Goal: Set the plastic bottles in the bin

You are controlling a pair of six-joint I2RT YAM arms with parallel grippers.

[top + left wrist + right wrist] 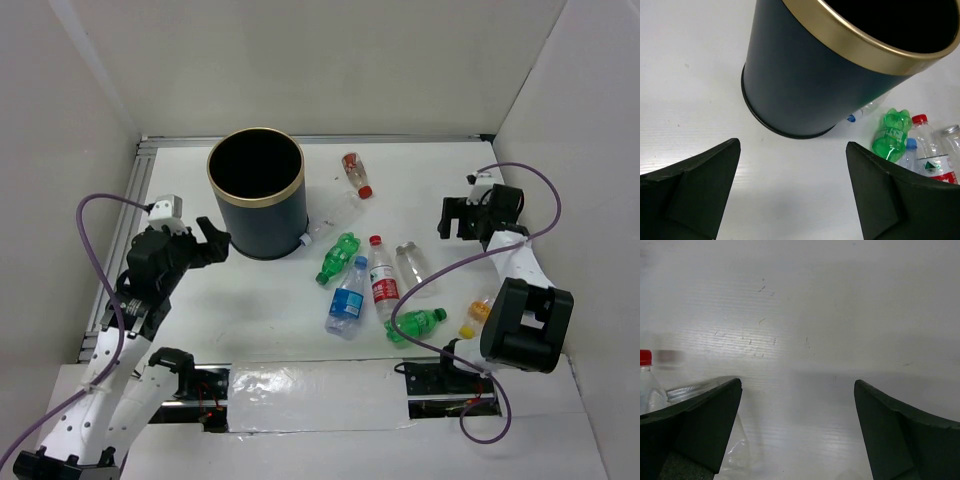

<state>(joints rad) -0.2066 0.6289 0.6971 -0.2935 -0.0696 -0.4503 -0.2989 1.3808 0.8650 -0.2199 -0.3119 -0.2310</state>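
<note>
The bin (pixel 262 226), dark navy with a gold rim, stands upright at the back left; the left wrist view shows its wall (pixel 800 85) close ahead. To its right, several plastic bottles lie on the white table: a clear one against the bin (pixel 330 214), a red-capped one further back (pixel 356 174), a green one (pixel 338 258), a blue-labelled one (pixel 347 300), a red-white-labelled one (pixel 382 281), a clear silver-capped one (pixel 412 262), another green one (pixel 416 323) and an orange-yellow one (pixel 479 312). My left gripper (pixel 215 243) (pixel 793 145) hangs open and empty just left of the bin. My right gripper (pixel 447 218) (pixel 797 382) is open and empty, right of the bottles.
White walls close in the table on the left, back and right. The right arm's elbow (pixel 526 325) hangs over the front right corner beside the orange-yellow bottle. A purple cable (pixel 440 275) loops over the table near the bottles.
</note>
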